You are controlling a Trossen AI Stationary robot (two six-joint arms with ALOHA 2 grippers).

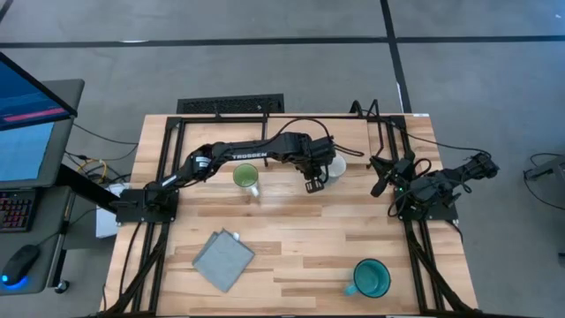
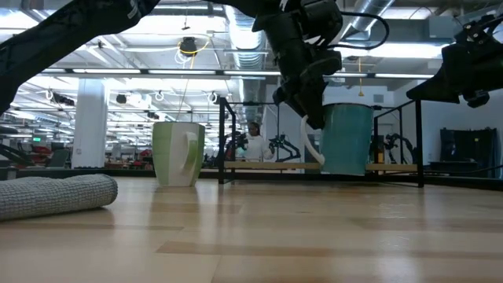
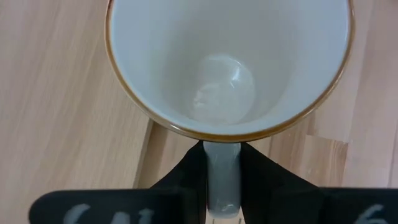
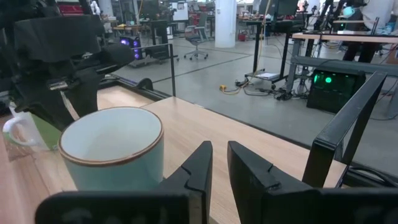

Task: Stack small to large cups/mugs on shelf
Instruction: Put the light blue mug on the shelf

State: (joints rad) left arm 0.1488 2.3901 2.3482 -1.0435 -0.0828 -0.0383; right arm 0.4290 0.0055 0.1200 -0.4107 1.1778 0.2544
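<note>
A light teal mug, white inside with a brown rim (image 1: pixel 336 165), is held upright right of the table's middle. My left gripper (image 1: pixel 314 177) is shut on its handle. In the low view the mug (image 2: pixel 347 137) shows in front of the shelf plank (image 2: pixel 259 166), its bottom slightly above the tabletop; whether it rests on anything I cannot tell. The light green mug (image 1: pixel 245 177) stands on its base on the table, left of it. The teal mug (image 1: pixel 371 278) stands on its base near the front right. My right gripper (image 4: pixel 219 155) is partly open and empty, just right of the light teal mug. My left gripper pinches the light teal mug's handle (image 3: pixel 222 177) between its two fingers (image 3: pixel 186 177), one on each side of it. The fingers come from above, slanting down on the mug's near-left side. The mug stays upright, mouth up.
A folded grey cloth (image 1: pixel 222 259) lies on the table at the front left. Thin black frame rails (image 4: pixel 348 124) stand at the table's far right behind my right arm (image 1: pixel 433 187). Bare wood lies across the table's middle and front.
</note>
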